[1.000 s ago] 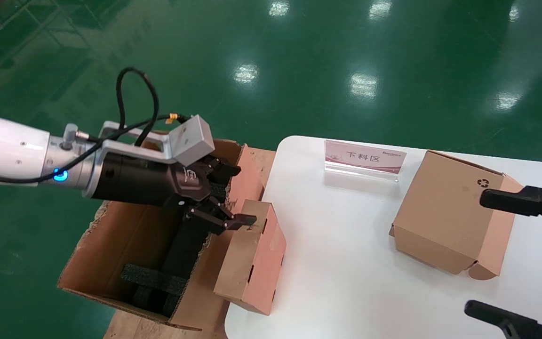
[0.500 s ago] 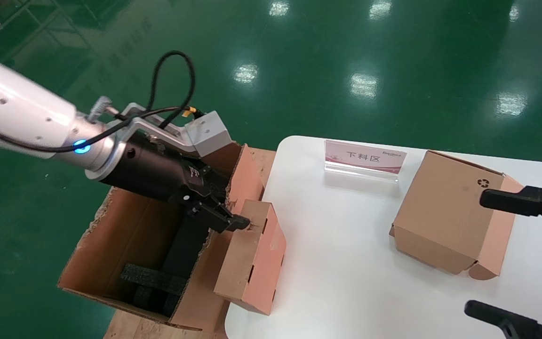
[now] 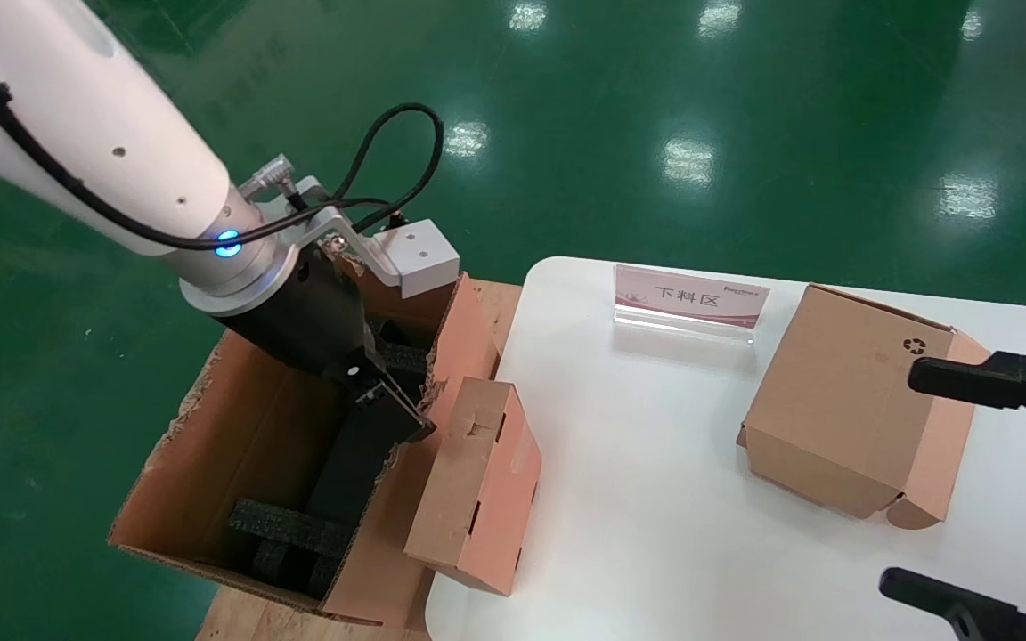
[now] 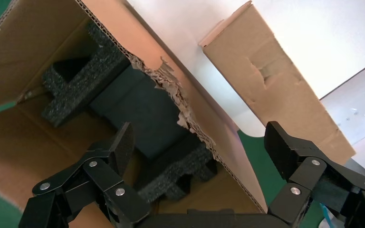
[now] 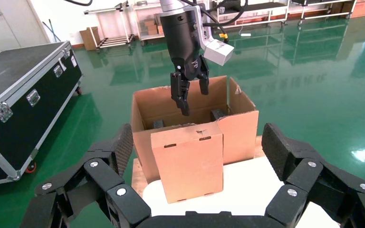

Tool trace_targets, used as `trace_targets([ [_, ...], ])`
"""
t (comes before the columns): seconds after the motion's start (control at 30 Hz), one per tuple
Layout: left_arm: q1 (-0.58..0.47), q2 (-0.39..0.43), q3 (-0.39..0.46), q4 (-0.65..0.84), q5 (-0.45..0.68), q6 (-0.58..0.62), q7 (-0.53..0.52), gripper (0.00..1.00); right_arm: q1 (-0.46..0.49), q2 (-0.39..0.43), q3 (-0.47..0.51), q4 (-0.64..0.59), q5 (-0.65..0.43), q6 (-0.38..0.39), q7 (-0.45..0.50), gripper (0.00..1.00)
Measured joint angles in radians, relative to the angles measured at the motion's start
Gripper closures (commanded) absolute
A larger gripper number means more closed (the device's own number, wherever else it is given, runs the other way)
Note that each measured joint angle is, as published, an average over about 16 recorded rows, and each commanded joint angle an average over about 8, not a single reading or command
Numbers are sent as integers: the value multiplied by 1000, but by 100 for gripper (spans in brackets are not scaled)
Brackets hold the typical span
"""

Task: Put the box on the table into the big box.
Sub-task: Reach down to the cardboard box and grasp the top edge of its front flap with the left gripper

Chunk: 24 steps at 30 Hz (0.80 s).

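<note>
The black left gripper [image 3: 402,411], jaws apart, is being turned near the small plain brown cardboard box [image 3: 477,481], which stands on the white table's [image 3: 655,534] edge, apparently touching the big torn carton [image 3: 237,463]; grasping is probably needed.

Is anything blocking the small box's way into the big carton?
Yes: the big box's ragged near wall rises right beside the box, which stands at the table edge. The open left gripper hangs over that wall.
</note>
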Motion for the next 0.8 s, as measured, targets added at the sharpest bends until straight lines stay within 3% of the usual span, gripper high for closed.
trace_targets([
  [0.3,-39,31,45,-4,-83,14,-90,0,0,0,0,0,0,0,0,0],
  [0.8,-18,57,63,-6,-164,2,-162,0,0,0,0,0,0,0,0,0],
])
